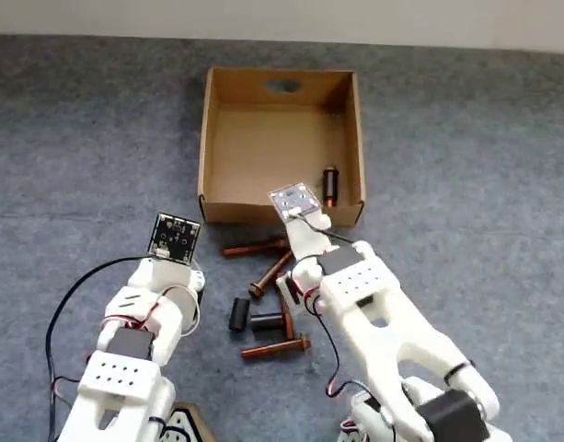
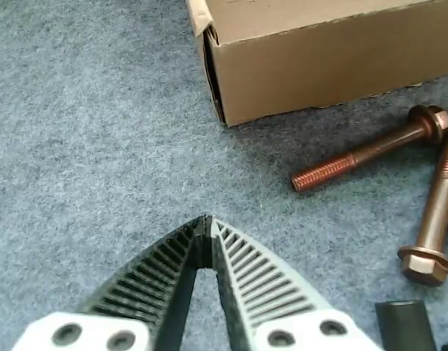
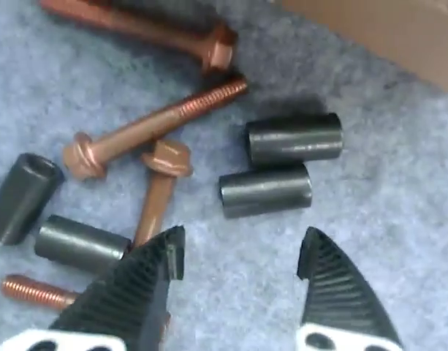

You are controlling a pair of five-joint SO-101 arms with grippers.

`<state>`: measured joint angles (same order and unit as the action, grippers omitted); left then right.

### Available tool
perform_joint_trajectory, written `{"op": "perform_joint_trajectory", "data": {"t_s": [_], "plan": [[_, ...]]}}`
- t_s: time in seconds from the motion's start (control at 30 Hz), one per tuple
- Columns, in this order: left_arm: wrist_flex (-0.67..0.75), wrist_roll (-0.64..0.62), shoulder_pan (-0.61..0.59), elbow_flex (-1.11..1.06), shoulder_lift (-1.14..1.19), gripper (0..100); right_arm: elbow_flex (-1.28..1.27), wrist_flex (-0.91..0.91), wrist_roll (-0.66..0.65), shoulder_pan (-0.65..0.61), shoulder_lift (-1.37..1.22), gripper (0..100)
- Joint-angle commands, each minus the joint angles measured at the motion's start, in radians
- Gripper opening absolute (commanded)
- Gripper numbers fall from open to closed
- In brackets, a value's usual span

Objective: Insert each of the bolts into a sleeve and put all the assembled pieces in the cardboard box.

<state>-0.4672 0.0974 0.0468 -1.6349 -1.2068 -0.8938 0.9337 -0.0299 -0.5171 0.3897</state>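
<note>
The cardboard box [image 1: 282,138] stands at the back of the grey carpet, with one bolt-and-sleeve piece [image 1: 330,187] lying inside by its right wall. In front of it lie several copper bolts [image 1: 254,247] and dark sleeves [image 1: 238,313]. My right gripper [image 3: 245,252] is open just above two side-by-side sleeves [image 3: 293,137] [image 3: 265,190], holding nothing; a bolt [image 3: 154,124] and further sleeves [image 3: 23,196] lie beside them. My left gripper [image 2: 205,219] is shut and empty over bare carpet near the box corner [image 2: 224,110], with two bolts [image 2: 370,150] [image 2: 435,212] off to one side.
The right arm [image 1: 355,285] covers part of the pile in the high view. The left arm [image 1: 143,322] stands left of the pile. Open carpet spreads left and right of the box. A pale wall edge runs along the far back.
</note>
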Motion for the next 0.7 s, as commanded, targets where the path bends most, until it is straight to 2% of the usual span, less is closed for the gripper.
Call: {"op": "perform_joint_trajectory", "data": {"t_s": [0.0,0.27,0.4,0.67], "plan": [[0.014,-0.005,0.012,0.002,-0.01,1,0.07,-0.008,-0.037,0.03,-0.042,24.2],[0.014,-0.005,0.012,0.002,-0.012,1,0.071,-0.079,-0.083,0.076,-0.134,24.2],[0.014,-0.005,0.012,0.002,-0.012,1,0.07,-0.137,-0.084,0.07,-0.15,24.2],[0.014,-0.005,0.012,0.002,-0.012,1,0.068,-0.143,-0.084,0.036,-0.156,24.1]]}}
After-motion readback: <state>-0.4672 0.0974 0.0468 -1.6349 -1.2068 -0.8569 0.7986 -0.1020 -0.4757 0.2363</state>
